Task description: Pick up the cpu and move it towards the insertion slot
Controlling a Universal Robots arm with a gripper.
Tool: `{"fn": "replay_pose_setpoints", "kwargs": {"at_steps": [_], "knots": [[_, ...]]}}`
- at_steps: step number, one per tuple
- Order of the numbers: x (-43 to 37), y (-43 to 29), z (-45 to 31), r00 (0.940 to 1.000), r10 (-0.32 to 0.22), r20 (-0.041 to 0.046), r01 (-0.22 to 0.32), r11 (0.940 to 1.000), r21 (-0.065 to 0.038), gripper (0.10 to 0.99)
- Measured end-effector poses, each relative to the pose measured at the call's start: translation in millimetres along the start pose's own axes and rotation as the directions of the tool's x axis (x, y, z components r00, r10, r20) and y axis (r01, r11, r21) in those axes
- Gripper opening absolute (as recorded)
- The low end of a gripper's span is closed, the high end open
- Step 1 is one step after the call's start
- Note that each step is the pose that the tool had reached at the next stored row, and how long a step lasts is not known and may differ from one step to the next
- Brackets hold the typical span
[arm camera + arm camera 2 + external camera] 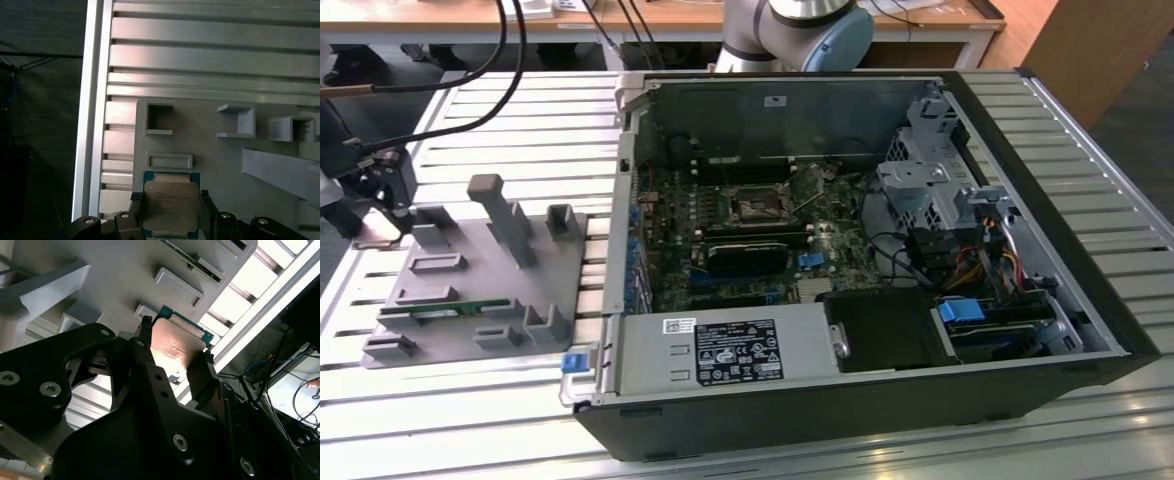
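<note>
Exterior view: gripper [374, 200] sits at the far corner of the grey fixture plate [467, 300], toward the exterior view's left, over the slatted table [494, 110]. The insertion slot [757, 207] lies on the green circuit board [670, 262] inside the open computer case [1067, 300], toward the exterior view's right. Slot and gripper are well apart, with the plate and the case's near wall between them. That left-to-right gap across the case wall looks like the relation the carry depends on.

Second wrist view: the cpu [175, 347] is pinched between the 2 dark fingers [197, 372], which press on opposite edges. Its shiny top faces the camera and its teal rim shows at the outer edge. It hangs close above the fixture plate [115, 270]; whether it has cleared its seat, I cannot tell.

First wrist view: cpu [171, 207] is slightly rectangular, its long axis running up and down the view. It lies flat, lid up, edges parallel to the plate's edges. The gripper [170, 200] is clamped on 2 of its sides. It sits by the plate's edge nearest the table's rim, just beside a shallow rectangular pocket [169, 161].
</note>
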State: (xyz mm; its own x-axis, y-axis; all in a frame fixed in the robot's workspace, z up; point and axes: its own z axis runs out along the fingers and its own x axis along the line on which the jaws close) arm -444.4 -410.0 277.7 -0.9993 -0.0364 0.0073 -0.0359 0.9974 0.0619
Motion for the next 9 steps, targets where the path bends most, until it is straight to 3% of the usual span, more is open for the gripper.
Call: {"fn": "replay_pose_setpoints", "kwargs": {"at_steps": [9], "knots": [[0.0, 0.1, -2.0, 1.0, 0.0, -0.0001, 0.0, 1.0, 0.0, 0.529]]}}
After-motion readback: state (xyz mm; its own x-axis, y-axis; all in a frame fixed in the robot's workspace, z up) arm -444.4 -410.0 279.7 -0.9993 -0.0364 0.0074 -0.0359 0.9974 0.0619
